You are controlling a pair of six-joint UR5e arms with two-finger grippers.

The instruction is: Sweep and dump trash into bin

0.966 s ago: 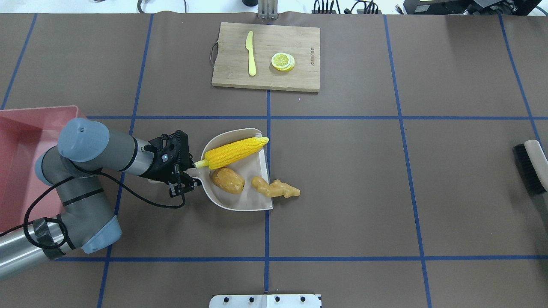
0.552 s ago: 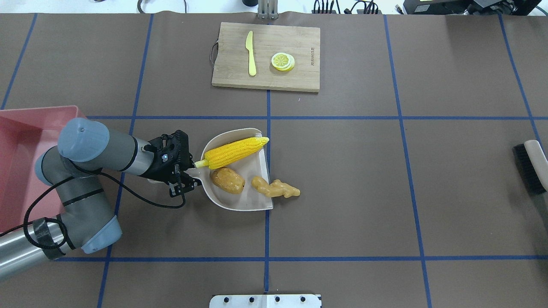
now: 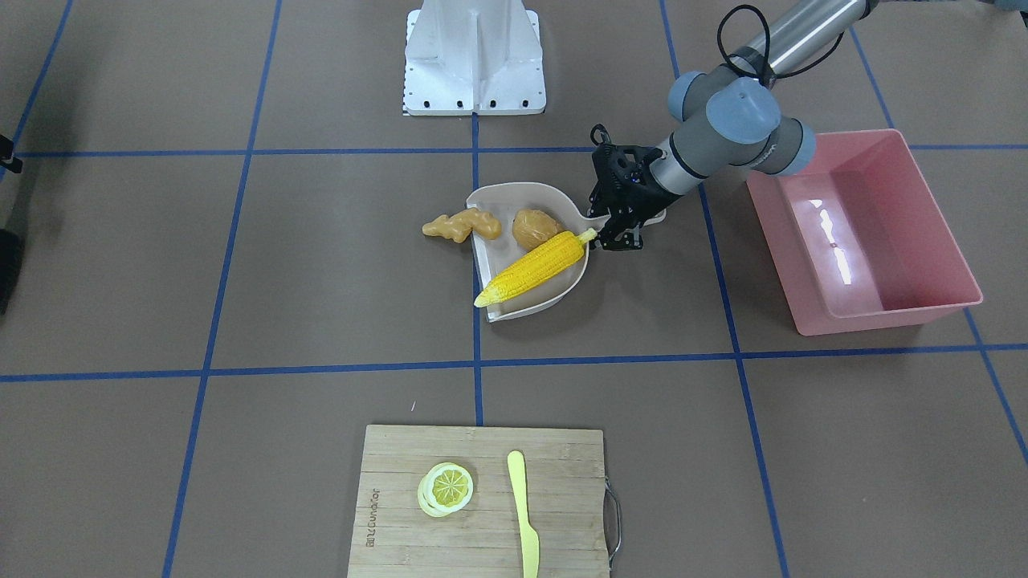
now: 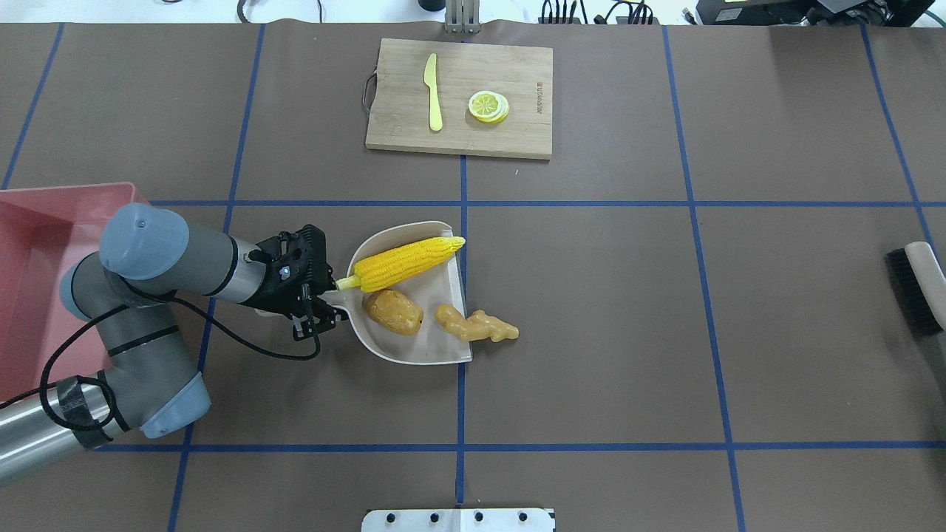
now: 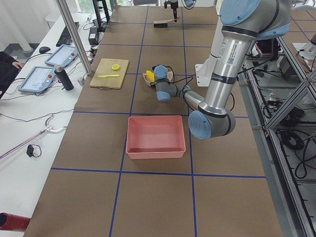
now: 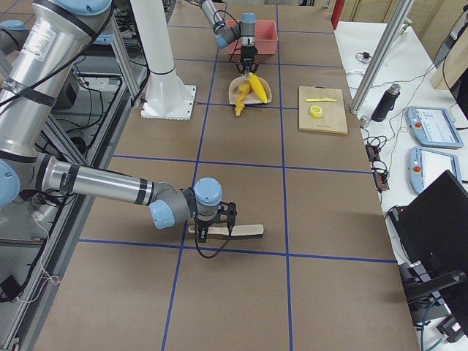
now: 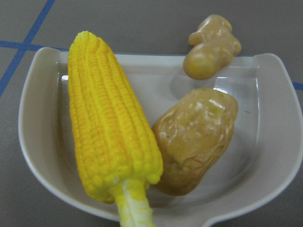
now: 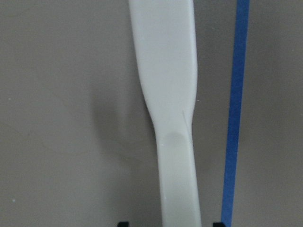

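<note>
My left gripper (image 4: 319,299) is closed on the handle of the dustpan (image 4: 414,351), and the pan sits flat on the surface (image 4: 628,332) with its open mouth turned away from the gripper. Just past the gripper, inside the dustpan, the corn (image 4: 403,264) lies along one wall with its stalk end pointing back at the handle. The potato (image 4: 394,312) lies beside it, touching it, deep in the pan. The ginger (image 4: 477,325) is only half in: one end rests on the lip of the dustpan, the other end is outside on the surface.

My right gripper (image 8: 170,224) is open. Its two tips stand on each side of the handle of the brush (image 4: 913,292), with a gap on both sides, so it holds nothing. The brush lies on the surface well apart from the dustpan, on the mouth side.

The bin (image 3: 883,317) stands behind the handle end of the dustpan, beyond my left arm, and it is empty. I judge the sweeping nearly done. What is left is to get the ginger fully in, carry the dustpan to the bin and tip it out.
</note>
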